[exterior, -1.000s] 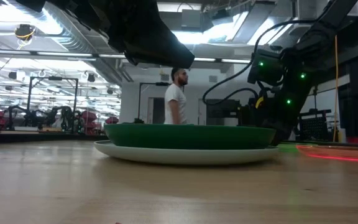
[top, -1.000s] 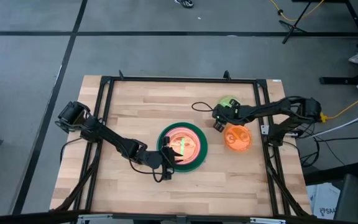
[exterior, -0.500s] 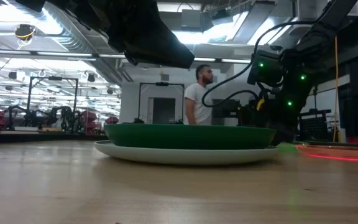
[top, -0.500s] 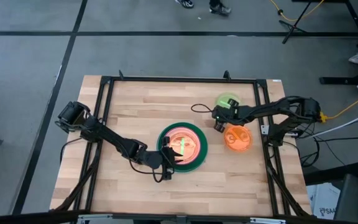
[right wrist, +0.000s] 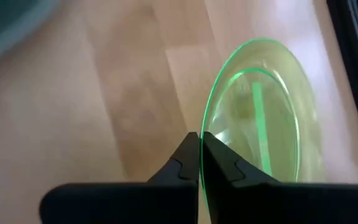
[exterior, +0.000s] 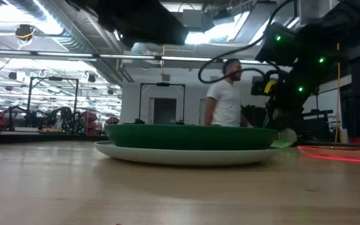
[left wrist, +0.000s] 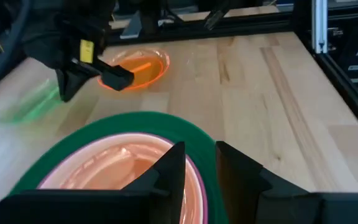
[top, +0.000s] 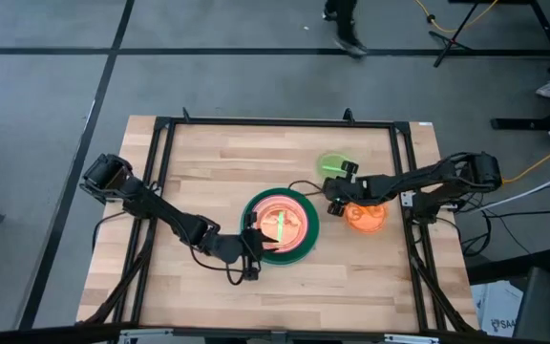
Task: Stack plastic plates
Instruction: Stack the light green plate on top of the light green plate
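We've got a wooden desk on grey floor, person walking behind. Right tool pinches a lime green plate beside the orange plate. Left tool, slightly open, sits at the dark green plate stack.

Two robot arms reach over one table. On it sits one stack of plates, its dark green plate the widest seen from above, with one orange plate to the right and one lime green plate farther back. One person shows beyond the table.
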